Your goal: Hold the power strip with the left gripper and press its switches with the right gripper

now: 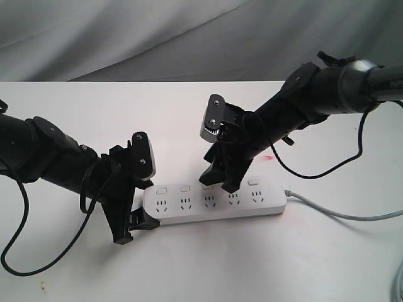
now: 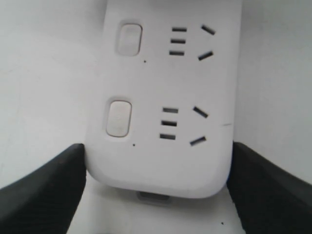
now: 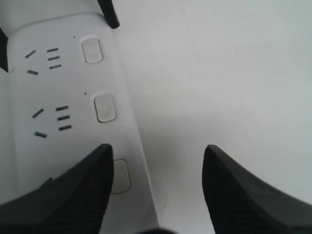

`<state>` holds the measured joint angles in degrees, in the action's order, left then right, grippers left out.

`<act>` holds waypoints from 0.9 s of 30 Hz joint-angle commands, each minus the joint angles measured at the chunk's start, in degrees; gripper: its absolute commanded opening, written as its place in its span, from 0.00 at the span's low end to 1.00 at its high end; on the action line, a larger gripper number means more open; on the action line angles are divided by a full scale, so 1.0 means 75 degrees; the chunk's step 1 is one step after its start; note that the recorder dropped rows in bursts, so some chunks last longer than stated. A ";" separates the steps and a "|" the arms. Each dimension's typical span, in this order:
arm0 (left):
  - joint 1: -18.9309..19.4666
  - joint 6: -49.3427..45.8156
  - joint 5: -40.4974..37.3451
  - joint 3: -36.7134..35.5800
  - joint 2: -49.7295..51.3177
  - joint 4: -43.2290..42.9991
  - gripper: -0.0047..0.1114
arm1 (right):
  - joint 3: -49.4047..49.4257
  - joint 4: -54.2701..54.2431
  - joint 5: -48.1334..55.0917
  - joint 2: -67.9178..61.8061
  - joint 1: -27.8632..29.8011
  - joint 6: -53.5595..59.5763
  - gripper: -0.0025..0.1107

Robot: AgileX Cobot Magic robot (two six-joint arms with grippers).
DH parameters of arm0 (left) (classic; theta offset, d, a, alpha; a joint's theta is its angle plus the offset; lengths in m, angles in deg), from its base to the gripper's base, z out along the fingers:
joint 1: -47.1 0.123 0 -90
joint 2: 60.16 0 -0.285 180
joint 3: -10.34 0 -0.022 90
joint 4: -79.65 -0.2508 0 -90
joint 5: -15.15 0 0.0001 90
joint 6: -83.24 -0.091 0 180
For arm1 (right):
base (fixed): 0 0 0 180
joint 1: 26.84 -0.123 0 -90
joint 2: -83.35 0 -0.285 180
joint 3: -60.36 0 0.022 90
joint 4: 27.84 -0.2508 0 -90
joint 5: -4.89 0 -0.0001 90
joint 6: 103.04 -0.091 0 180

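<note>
Power strip (image 1: 216, 202) lies flat at mid-tabletop (image 1: 252, 264), long axis running left to right in the exterior view. Its grey cord (image 1: 340, 214) leaves the right end and runs off the right edge of that view.

Left gripper (image 1: 133, 228) is clamped across the strip's left end. In the left wrist view one finger (image 2: 44, 190) meets each long edge, and the rounded end sits between them.

Right gripper (image 1: 218, 181) hangs over the middle of the strip with its jaws apart, holding nothing. In the right wrist view one finger (image 3: 63, 195) overlaps the strip and partly covers a switch; the other is above bare tabletop beyond the switch-side edge. Contact with that switch cannot be told.

Switches (image 1: 184, 187) run in a row along the far long edge. The two nearest the left gripper and the one at the cord end are uncovered.

Open room: bare tabletop in front of the strip and behind it. The left arm's black cable (image 1: 26, 201) loops at front left.

Surface is white and matte, with a faint pink mark (image 1: 271, 157) behind the strip. A creased grey cloth (image 1: 157, 38) backs the scene.
</note>
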<state>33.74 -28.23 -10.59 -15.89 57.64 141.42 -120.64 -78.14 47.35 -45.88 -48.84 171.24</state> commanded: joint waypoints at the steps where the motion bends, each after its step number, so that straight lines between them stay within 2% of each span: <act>1: 0.0008 0.0012 0.0068 0.0045 0.0011 -0.0022 0.52 | 0.0057 0.0023 -0.0153 -0.0104 0.0044 0.0001 0.48; 27: 0.0008 0.0012 0.0068 0.0045 0.0011 -0.0022 0.52 | 0.0057 0.0205 -0.0196 -0.0600 0.0024 0.0045 0.48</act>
<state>33.74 -28.23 -10.59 -15.89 57.64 141.42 -120.75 -79.56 46.29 -48.57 -48.84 171.24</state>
